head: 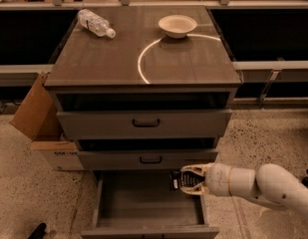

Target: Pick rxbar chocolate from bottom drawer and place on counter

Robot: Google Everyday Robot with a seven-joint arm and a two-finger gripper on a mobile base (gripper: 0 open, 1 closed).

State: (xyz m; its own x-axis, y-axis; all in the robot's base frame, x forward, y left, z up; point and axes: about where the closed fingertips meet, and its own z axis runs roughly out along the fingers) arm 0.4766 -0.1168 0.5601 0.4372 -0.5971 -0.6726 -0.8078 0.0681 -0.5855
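Observation:
The bottom drawer (143, 208) is pulled open and shows a plain grey floor. My gripper (187, 179) reaches in from the right over the drawer's back right part. It is shut on the rxbar chocolate (174, 180), a small black wrapper bar that sticks out to the left of the fingertips, held well above the drawer floor and below the middle drawer's front. The counter (118, 59) is the cabinet's wood-grain top with a bright curved light arc on it.
A clear plastic bottle (95, 23) lies at the counter's back left. A white bowl (177, 25) stands at its back right. The two upper drawers (143, 123) are slightly open. A cardboard box (41, 121) stands left of the cabinet.

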